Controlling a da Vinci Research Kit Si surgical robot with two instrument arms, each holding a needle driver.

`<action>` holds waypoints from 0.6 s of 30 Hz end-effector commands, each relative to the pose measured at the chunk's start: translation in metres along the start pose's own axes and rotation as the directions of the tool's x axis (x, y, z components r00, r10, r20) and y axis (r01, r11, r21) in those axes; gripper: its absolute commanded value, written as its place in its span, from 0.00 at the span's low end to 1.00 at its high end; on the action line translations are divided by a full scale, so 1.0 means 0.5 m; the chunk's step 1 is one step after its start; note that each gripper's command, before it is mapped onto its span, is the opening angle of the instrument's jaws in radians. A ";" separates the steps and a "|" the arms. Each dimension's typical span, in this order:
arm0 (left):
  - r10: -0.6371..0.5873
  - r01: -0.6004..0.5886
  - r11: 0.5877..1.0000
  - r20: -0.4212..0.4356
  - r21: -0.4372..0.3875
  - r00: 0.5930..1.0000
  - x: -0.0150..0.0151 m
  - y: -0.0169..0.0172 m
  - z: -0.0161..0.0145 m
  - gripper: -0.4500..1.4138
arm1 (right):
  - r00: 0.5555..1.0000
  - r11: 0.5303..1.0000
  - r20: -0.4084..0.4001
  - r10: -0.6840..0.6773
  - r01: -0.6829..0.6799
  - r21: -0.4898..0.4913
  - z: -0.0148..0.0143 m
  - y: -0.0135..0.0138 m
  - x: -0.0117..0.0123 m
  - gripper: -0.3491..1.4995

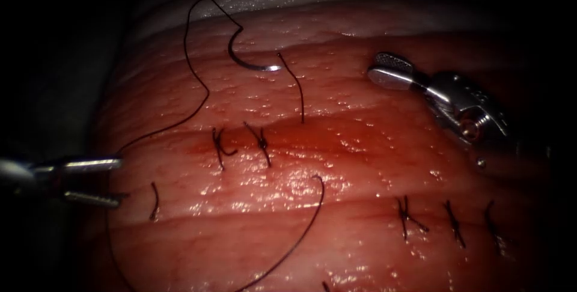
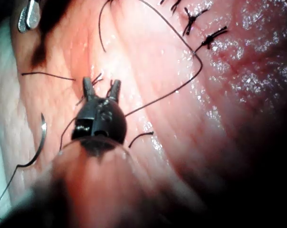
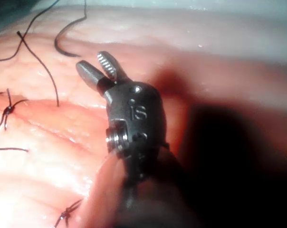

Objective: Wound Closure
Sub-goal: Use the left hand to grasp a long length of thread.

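Observation:
The curved needle (image 1: 246, 62) lies loose on the tissue (image 1: 360, 166) beyond the cut, left of centre; neither tool holds it. Its thread (image 1: 193, 82) loops up, then runs down to the left past the left tool's tips. The left tool (image 1: 121, 179) is at the left edge of the tissue, jaws open, gripping nothing. To the right, the right tool (image 1: 374, 66) hovers with open, empty jaws. In the left wrist view the left tool (image 2: 101, 81) stands open over the tissue, with the needle (image 2: 40, 138) beside it. The right wrist view shows the right tool (image 3: 90, 60) open.
Two knotted stitches (image 1: 240, 143) cross the red, wet cut (image 1: 312, 139) near the middle, and three more (image 1: 451, 220) sit lower right. A cut thread end (image 1: 293, 85) stands above the cut. A long loose strand (image 1: 303, 232) curves toward the bottom edge.

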 end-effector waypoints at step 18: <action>0.156 -0.148 0.985 0.090 -0.093 0.984 -0.0063 0.0029 0.0021 0.53 | 1.000 1.000 -0.001 0.004 -0.004 0.006 0.0009 -0.0002 -0.0014 0.17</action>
